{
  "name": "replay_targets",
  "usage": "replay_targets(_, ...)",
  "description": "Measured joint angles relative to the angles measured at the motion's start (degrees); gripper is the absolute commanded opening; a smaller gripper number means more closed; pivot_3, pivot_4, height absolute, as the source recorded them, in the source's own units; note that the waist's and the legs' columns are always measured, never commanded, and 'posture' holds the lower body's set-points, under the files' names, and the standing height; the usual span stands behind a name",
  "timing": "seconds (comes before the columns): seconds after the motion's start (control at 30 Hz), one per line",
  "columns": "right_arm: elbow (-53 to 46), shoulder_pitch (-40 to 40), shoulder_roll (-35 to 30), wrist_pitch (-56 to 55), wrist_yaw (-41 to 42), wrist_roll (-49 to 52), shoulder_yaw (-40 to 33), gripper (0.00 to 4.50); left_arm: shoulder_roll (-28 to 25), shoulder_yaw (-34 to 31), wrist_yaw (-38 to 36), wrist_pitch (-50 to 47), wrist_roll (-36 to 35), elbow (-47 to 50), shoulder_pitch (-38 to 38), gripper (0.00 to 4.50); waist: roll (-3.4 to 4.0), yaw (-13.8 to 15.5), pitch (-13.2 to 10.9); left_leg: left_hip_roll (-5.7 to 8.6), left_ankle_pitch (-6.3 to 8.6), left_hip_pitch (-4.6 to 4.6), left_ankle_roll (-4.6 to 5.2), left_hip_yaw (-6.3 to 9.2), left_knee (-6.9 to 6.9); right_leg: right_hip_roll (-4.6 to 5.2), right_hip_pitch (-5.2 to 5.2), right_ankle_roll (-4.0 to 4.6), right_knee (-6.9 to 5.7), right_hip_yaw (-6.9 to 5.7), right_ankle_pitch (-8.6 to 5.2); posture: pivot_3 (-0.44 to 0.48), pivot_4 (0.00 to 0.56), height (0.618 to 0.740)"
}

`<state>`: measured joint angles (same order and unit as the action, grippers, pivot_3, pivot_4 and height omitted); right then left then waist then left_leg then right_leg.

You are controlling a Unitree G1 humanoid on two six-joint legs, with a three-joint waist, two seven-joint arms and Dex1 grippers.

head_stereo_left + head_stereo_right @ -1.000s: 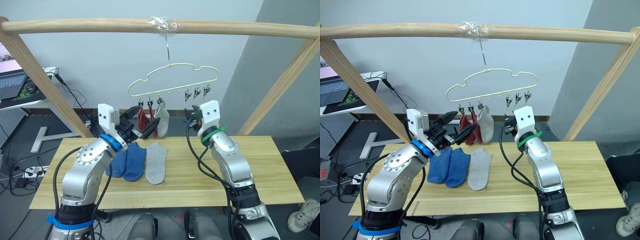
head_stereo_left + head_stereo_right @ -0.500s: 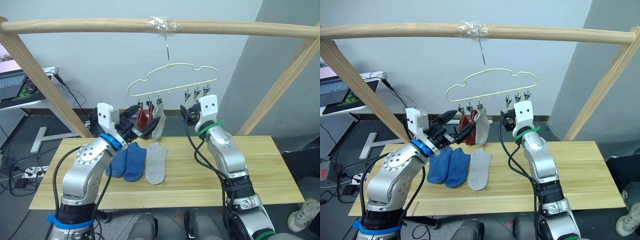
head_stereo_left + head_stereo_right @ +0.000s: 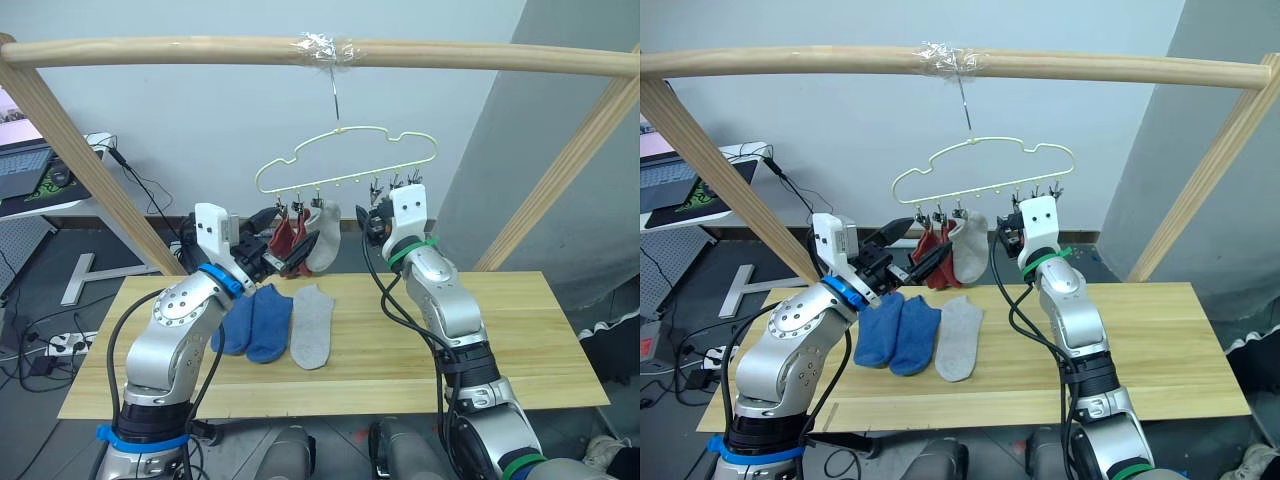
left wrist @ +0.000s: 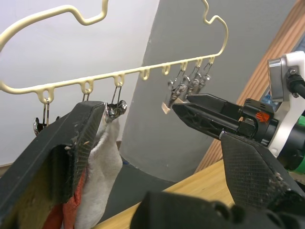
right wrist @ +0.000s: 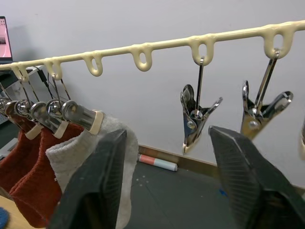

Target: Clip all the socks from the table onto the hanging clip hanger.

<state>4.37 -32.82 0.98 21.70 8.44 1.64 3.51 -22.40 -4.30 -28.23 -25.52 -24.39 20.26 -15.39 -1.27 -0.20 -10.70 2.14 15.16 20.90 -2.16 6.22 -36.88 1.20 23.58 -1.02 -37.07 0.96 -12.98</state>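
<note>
Both end effectors, left (image 3: 290,252) and right (image 3: 373,222), are spread empty beside the clip hanger (image 3: 345,158) holding three socks (image 3: 305,242).

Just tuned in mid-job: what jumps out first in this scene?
The pale-yellow clip hanger hanging from the wooden pole, with two red socks and one grey sock clipped on its left side. Both claws are raised to it, the left claw and right claw open. Two blue socks and a grey sock lie on the table.
</note>
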Motion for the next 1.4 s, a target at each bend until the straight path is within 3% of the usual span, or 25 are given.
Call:
replay_targets(0.13,0.7,-0.2,0.2,0.0,0.0,0.0,-0.1,3.04,0.1,0.0,0.1,0.0,0.1,0.0,0.0,4.5,0.0,0.0,0.0,-0.01,0.0,0.0,0.0,0.01,0.0,0.0,0.0,0.0,-0.02,-0.02,0.0,0.055,0.146,0.74)
replay_targets(0.27,2.1,-1.1,0.4,0.0,-0.2,0.5,-0.6,2.12,0.1,0.0,0.1,0.0,0.3,0.0,0.0,4.5,0.01,0.0,0.0,-0.02,0.0,0.0,0.0,0.01,0.0,-0.01,0.0,0.0,-0.03,-0.02,0.0,0.058,0.149,0.74)
replay_targets(1.4,10.6,-9.5,3.8,-0.6,-2.2,4.8,-4.3,2.12,-1.2,-0.1,-1.4,-0.1,-0.4,1.2,-1.9,4.5,0.04,-0.1,0.0,-0.02,0.0,0.03,0.02,0.01,0.05,-0.02,0.06,0.02,0.0,-0.02,0.01,0.061,0.154,0.74)
